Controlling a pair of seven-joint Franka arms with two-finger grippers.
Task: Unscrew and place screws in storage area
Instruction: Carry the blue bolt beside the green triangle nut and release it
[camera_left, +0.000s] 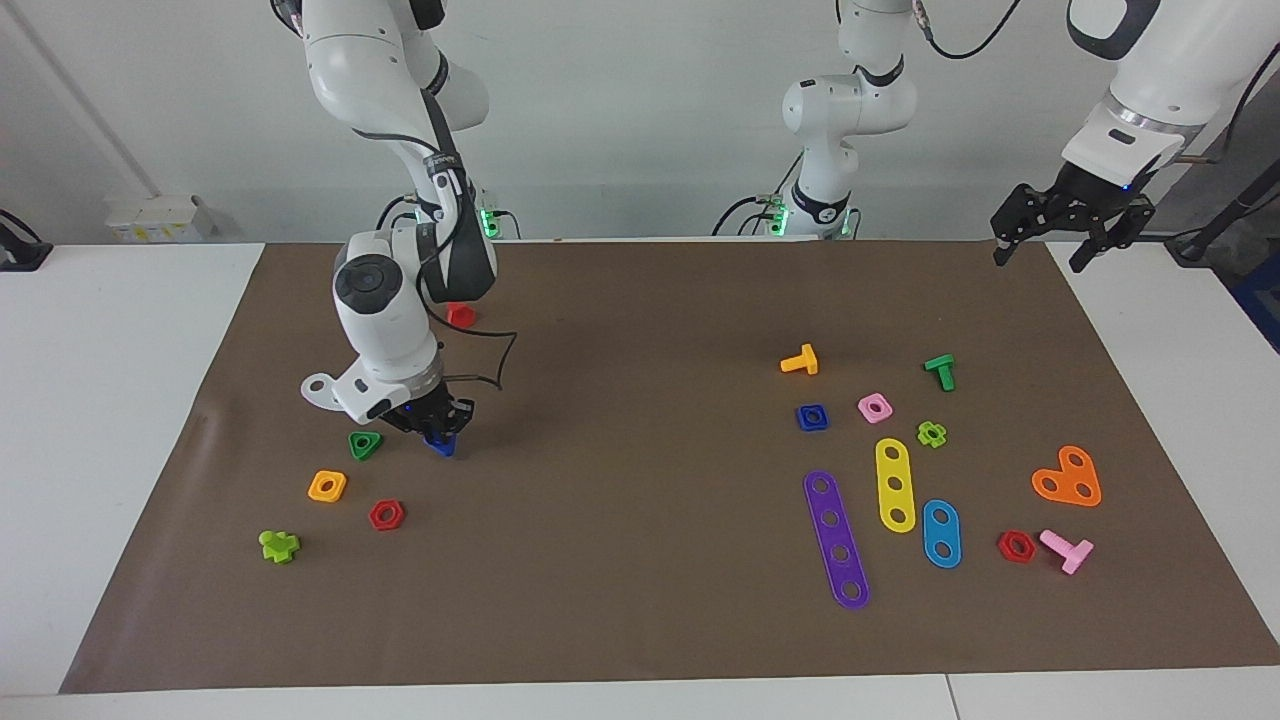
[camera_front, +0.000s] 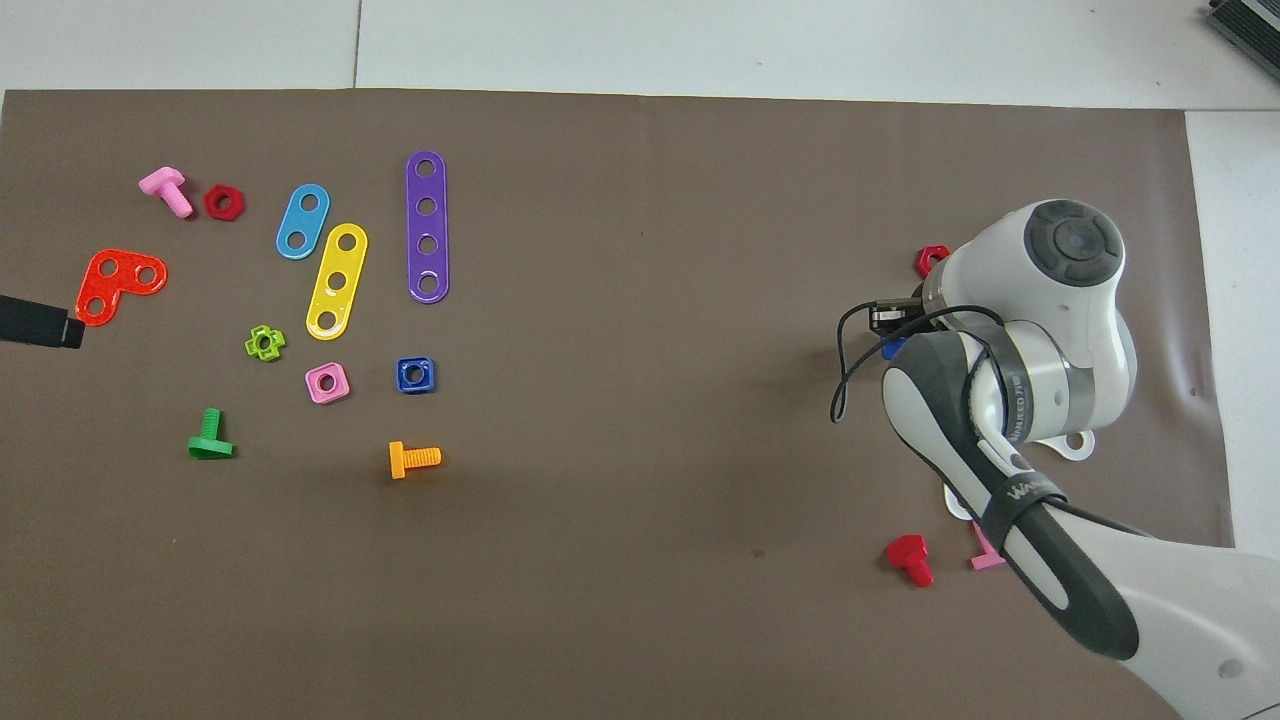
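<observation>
My right gripper (camera_left: 437, 428) is low over the mat's storage stretch (camera_left: 250, 440), shut on the small dark-blue bolt (camera_left: 441, 446), which pokes out below the fingertips close to the paper. In the overhead view the right arm hides most of the bolt; only a blue sliver (camera_front: 893, 350) shows. Beside it lie a green triangular nut (camera_left: 365, 444), an orange square nut (camera_left: 327, 486) and a red hexagonal nut (camera_left: 386, 514). The white curved strip (camera_left: 318, 386) peeks out from under the right arm. My left gripper (camera_left: 1045, 250) waits open and empty, raised over the mat's corner.
A lime cross-headed bolt (camera_left: 279, 546) and a red bolt (camera_left: 460, 315) also lie at the right arm's end. At the left arm's end are purple (camera_left: 837, 540), yellow and blue strips, an orange plate, a blue square nut (camera_left: 812, 417), and orange, green and pink bolts.
</observation>
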